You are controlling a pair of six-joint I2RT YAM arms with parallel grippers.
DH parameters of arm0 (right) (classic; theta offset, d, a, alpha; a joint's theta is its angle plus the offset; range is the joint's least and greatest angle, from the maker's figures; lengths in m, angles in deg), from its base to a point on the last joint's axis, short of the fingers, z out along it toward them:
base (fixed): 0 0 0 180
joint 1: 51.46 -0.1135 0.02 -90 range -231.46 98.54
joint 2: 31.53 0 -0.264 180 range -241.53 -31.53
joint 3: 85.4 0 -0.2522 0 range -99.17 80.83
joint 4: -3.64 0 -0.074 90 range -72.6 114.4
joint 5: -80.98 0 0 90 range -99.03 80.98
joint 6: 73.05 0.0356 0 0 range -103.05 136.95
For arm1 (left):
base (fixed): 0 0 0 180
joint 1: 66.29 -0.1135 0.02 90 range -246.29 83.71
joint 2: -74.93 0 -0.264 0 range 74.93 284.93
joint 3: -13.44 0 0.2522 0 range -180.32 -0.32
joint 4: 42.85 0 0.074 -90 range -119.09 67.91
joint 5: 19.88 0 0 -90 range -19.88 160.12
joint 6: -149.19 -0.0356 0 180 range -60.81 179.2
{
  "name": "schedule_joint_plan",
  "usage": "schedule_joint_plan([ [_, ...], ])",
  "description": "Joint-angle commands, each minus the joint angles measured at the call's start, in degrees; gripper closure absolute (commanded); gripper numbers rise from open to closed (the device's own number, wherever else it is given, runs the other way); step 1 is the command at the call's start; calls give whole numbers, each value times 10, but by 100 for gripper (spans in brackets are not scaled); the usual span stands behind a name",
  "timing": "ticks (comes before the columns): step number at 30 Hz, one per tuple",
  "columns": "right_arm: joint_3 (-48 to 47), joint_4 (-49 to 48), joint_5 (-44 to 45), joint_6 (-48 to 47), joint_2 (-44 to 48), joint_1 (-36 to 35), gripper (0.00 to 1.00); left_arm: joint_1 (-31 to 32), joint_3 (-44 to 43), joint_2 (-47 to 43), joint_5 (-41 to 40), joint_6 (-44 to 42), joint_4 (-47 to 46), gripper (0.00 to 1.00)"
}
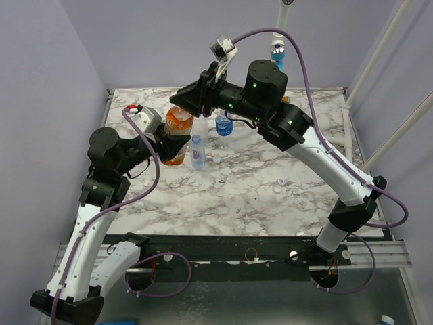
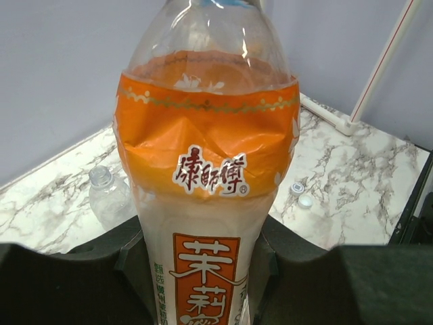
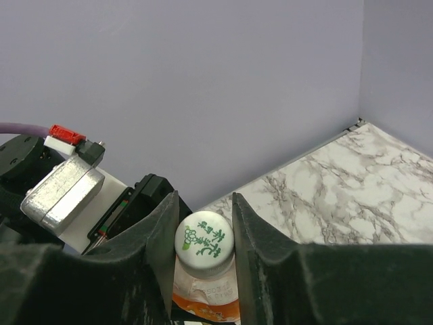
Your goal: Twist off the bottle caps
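Observation:
The orange bottle [image 1: 177, 125] is held upright in the air at the back left and fills the left wrist view [image 2: 203, 135]. My left gripper [image 1: 174, 145] is shut on its lower body, a finger on each side [image 2: 203, 271]. My right gripper [image 1: 188, 101] reaches in level from the right. Its jaws [image 3: 204, 223] are shut on the bottle's white cap [image 3: 204, 242], which has green print on top. A slim light-blue-labelled bottle [image 1: 197, 150] stands just right of the orange one. A dark-blue-labelled bottle [image 1: 224, 125] stands behind it. A clear bottle with no cap shows in the left wrist view [image 2: 105, 196].
Two loose white caps [image 1: 281, 181] [image 1: 276, 190] lie on the marble table [image 1: 257, 210] right of centre, also seen in the left wrist view [image 2: 298, 188]. A white pipe with a blue fitting [image 1: 277, 54] rises at the back. Purple walls close in the left and back.

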Motion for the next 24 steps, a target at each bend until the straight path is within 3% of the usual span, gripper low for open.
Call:
schedule_joint_plan([
  [1, -7, -11, -17, 4, 0, -4, 79, -2, 5, -8, -3, -17, 9, 70],
  [6, -8, -6, -23, 2, -2, -3, 99, -2, -5, -4, 1, 0, 9, 70],
  [10, 20, -32, -66, -24, 21, -3, 100, -2, -27, 1, 53, 42, 9, 71],
  [14, 106, -134, -230, -45, 79, -3, 99, -2, -63, 11, 191, 123, 2, 72],
  [18, 141, -222, -428, -28, 103, -3, 99, -2, -75, 25, 319, 277, -79, 72],
  [21, 146, -281, -534, 10, 100, -4, 99, -1, -80, 34, 375, 360, -128, 72],
  [24, 147, -338, -610, 61, 90, -3, 99, -1, -86, 37, 392, 381, -132, 74],
])
